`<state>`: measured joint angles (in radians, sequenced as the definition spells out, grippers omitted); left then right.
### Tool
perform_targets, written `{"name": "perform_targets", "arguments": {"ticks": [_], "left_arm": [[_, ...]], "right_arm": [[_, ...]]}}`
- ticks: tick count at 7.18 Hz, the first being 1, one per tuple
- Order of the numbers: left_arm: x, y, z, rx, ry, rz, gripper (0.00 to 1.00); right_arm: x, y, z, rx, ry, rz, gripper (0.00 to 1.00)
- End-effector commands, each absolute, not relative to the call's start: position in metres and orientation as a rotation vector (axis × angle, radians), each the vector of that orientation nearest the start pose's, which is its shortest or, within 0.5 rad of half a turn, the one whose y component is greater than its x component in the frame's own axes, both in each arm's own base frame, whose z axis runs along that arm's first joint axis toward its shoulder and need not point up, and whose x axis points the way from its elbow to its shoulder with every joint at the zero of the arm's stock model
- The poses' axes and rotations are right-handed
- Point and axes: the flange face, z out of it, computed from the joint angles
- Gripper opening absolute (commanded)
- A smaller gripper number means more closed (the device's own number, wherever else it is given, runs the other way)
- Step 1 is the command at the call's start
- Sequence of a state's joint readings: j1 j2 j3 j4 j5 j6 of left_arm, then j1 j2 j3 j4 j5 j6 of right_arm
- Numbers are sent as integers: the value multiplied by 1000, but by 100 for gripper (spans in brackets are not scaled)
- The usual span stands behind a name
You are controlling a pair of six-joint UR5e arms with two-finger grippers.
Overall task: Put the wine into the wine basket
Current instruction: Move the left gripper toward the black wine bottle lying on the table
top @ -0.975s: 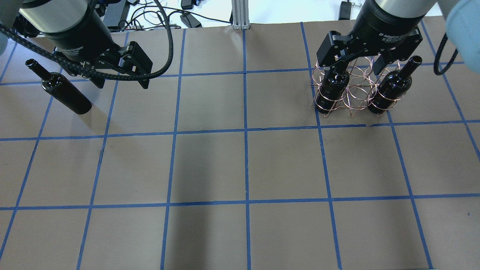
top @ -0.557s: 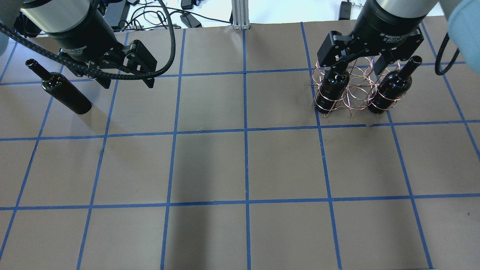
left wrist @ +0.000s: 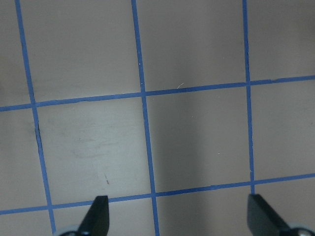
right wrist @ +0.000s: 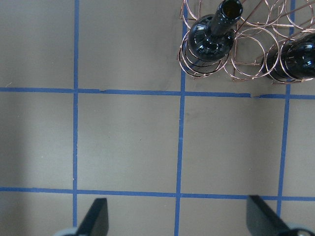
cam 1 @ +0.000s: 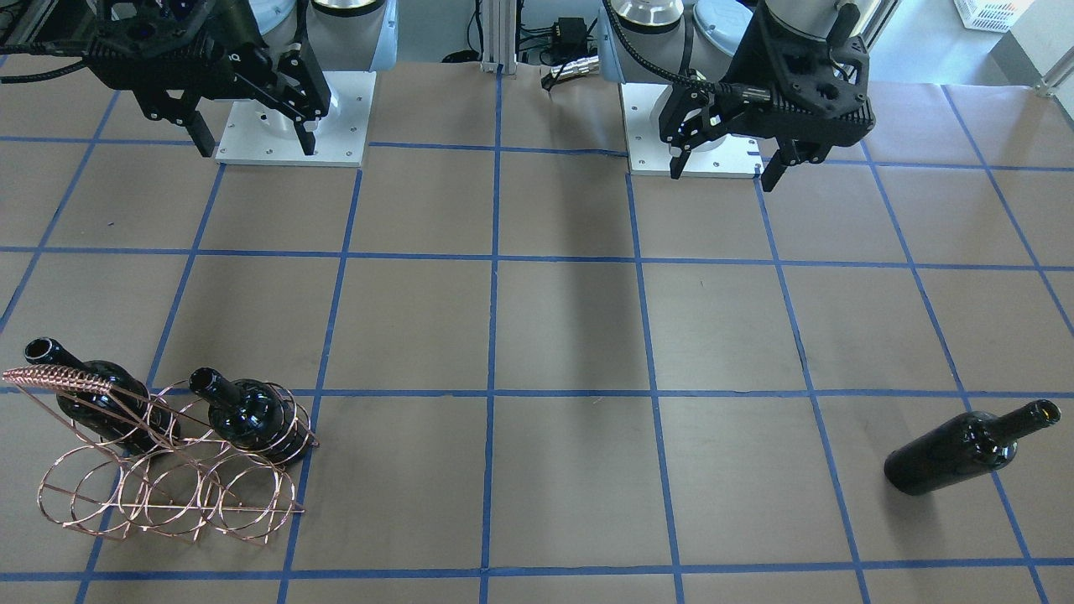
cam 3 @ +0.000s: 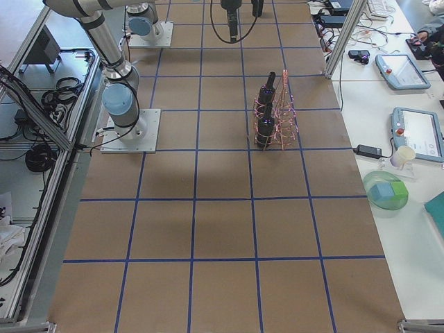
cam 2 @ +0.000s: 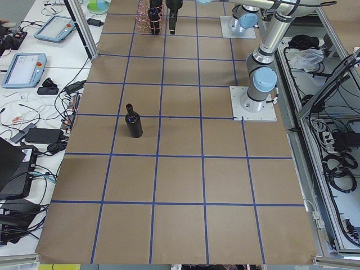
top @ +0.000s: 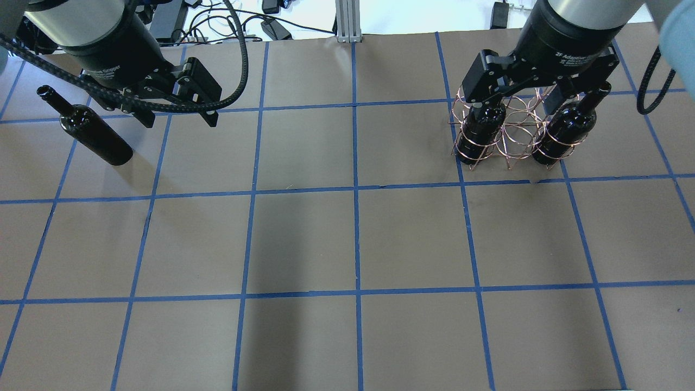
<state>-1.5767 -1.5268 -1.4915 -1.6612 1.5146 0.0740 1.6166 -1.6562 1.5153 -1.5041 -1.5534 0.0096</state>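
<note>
A glossy black wine bottle stands upright on the table at the far left, also in the front-facing view. My left gripper hangs open and empty to its right, well above the table. The copper wire wine basket stands at the far right, with a bottle in one end ring and another in the other. Its middle ring holds nothing. My right gripper hangs open and empty high above the basket, whose near edge shows in the right wrist view.
Brown paper with a blue tape grid covers the table. Cables and power bricks lie beyond the far edge. The arm bases stand on white plates on the robot's side.
My right gripper has shifted slightly right in the overhead view and now covers the right bottle's mouth. My left gripper wavered and sits almost where it was. The bottles have not moved.
</note>
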Motion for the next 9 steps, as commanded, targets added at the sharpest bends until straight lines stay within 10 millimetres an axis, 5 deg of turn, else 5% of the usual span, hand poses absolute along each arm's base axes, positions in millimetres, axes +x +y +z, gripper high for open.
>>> {"name": "perform_targets", "arguments": {"ticks": [1,3,4,6,7,9], "left_arm": [[-137,-475,537,123,3185,-47,100],[-107,-483,537,24,3190,-47,100],[-80,-491,533,-62,3202,-33,100],[-55,-499,530,-71,3198,-38,100],[-41,-515,525,33,3184,-84,100],[25,-557,526,90,3164,-142,100]], "right_arm": [[155,-451,548,-51,3121,-102,100],[161,-457,534,-54,3105,-67,100],[159,-447,542,-72,3119,-90,100],[159,-442,545,-73,3119,-95,100],[159,-441,546,-73,3120,-100,100],[159,-440,547,-73,3120,-102,100]]}}
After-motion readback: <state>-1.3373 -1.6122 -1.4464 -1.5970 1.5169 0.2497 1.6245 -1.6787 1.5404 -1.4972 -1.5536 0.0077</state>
